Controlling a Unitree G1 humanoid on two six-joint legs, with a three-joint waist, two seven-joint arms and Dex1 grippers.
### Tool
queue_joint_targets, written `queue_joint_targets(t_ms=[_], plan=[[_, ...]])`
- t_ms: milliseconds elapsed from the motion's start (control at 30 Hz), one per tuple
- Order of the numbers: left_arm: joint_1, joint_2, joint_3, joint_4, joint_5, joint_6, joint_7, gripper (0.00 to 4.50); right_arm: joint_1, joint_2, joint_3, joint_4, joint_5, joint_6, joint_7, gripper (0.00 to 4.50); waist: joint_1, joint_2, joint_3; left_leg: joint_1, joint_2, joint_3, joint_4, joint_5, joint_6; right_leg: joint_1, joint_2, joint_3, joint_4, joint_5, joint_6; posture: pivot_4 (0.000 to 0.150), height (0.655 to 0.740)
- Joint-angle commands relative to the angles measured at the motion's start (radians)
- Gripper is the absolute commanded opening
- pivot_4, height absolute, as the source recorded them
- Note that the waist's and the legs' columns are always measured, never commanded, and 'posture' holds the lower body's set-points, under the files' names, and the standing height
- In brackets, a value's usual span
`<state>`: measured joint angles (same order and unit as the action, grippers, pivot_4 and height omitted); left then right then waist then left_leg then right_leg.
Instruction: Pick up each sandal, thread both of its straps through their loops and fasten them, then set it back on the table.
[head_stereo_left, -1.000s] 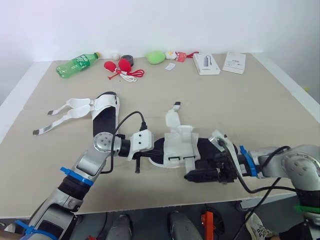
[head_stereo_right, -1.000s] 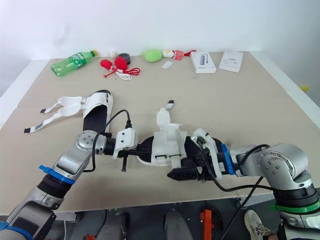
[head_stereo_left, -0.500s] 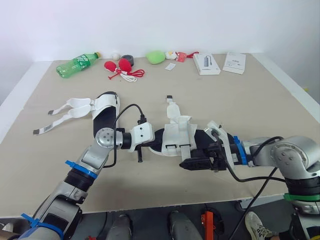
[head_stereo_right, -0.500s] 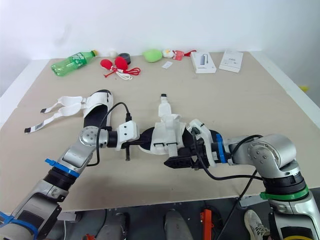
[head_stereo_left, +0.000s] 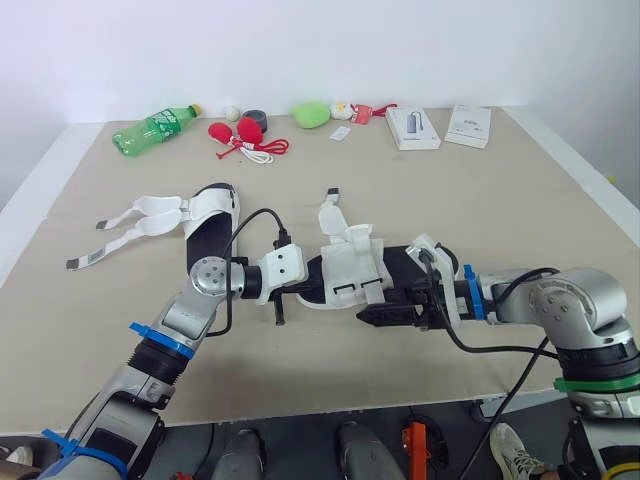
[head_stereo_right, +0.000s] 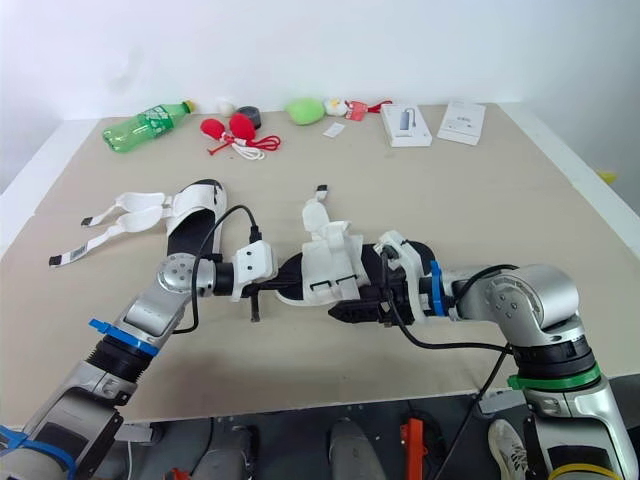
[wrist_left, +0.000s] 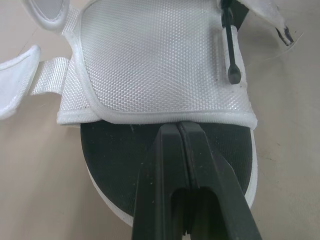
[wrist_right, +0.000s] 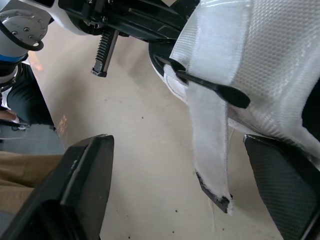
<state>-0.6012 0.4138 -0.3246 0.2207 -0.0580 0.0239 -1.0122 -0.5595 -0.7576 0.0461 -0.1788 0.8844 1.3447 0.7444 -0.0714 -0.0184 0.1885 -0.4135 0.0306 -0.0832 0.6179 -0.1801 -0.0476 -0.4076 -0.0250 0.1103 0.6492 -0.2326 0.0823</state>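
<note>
The sandal (head_stereo_left: 350, 272) in hand sits at the centre of the head-camera frame, low over the table (head_stereo_left: 520, 230); we cannot tell if it touches. The left gripper (wrist_left: 178, 131) is clenched on the hem of the white upper, a thin pinch. The right gripper (head_stereo_left: 385, 314) is spread wide beside the sandal's near edge, with a loose strap (wrist_right: 209, 145) dangling between its fingers, ungrasped. The other sandal (head_stereo_left: 208, 225) lies left of centre, straps undone. Risks as we judge them: the limp strap may slide aside as the fingers close, and any pull on it could twist the sandal out of that shallow hem pinch.
</note>
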Motion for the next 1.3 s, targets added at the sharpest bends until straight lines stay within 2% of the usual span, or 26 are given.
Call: queue_joint_targets(t_ms=[33, 100, 133, 200, 233, 633, 1300], plan=[[0.010, 0.005, -0.005, 0.001, 0.015, 0.009, -0.006, 0.00, 0.023, -0.020, -0.004, -0.039, 0.000, 0.002, 0.025, 2.67, 0.000, 0.000, 0.000, 0.000, 0.000, 0.000, 0.000, 0.000, 0.000, 0.000, 0.000, 0.000, 0.000, 0.000, 0.000, 0.150, 0.7400], [0.012, 0.006, -0.006, -0.001, 0.016, 0.009, -0.007, 0.00, 0.061, -0.034, -0.003, -0.072, 0.006, 0.011, 0.033, 1.71, 0.000, 0.000, 0.000, 0.000, 0.000, 0.000, 0.000, 0.000, 0.000, 0.000, 0.000, 0.000, 0.000, 0.000, 0.000, 0.150, 0.7400], [0.013, 0.006, -0.007, -0.002, 0.017, 0.009, -0.008, 0.00, 0.072, -0.037, -0.004, -0.082, 0.007, 0.013, 0.035, 1.05, 0.000, 0.000, 0.000, -0.001, 0.000, 0.000, 0.000, 0.000, 0.000, 0.000, 0.000, 0.000, 0.000, 0.000, 0.001, 0.150, 0.7400], [0.015, 0.006, -0.008, -0.005, 0.017, 0.011, -0.008, 0.00, 0.098, -0.040, -0.010, -0.101, 0.010, 0.019, 0.034, 0.17, 0.000, 0.000, 0.000, -0.001, 0.000, 0.000, 0.000, 0.000, 0.000, 0.000, 0.000, 0.000, 0.000, -0.001, 0.002, 0.150, 0.7400], [0.015, 0.006, -0.008, -0.005, 0.017, 0.012, -0.009, 0.00, 0.115, -0.041, -0.015, -0.111, 0.014, 0.023, 0.032, 0.06, 0.001, 0.000, 0.000, -0.001, 0.000, 0.000, 0.000, 0.000, 0.000, 0.000, 0.000, 0.000, 0.000, 0.000, 0.002, 0.150, 0.7400], [0.017, 0.001, -0.014, -0.010, 0.017, 0.015, -0.015, 0.00, 0.252, -0.114, -0.036, -0.207, 0.062, 0.065, 0.070, 0.06, 0.002, 0.000, 0.000, -0.001, 0.000, 0.000, 0.000, 0.000, 0.000, 0.000, 0.000, 0.000, 0.000, -0.001, 0.002, 0.150, 0.7400], [0.020, 0.000, -0.016, -0.015, 0.018, 0.017, -0.014, 0.00, 0.271, -0.163, -0.053, -0.217, 0.111, 0.074, 0.107, 0.06, 0.003, 0.000, 0.000, -0.001, 0.000, 0.000, 0.000, 0.000, 0.000, 0.000, 0.000, 0.000, 0.000, -0.001, 0.001, 0.150, 0.7400]])
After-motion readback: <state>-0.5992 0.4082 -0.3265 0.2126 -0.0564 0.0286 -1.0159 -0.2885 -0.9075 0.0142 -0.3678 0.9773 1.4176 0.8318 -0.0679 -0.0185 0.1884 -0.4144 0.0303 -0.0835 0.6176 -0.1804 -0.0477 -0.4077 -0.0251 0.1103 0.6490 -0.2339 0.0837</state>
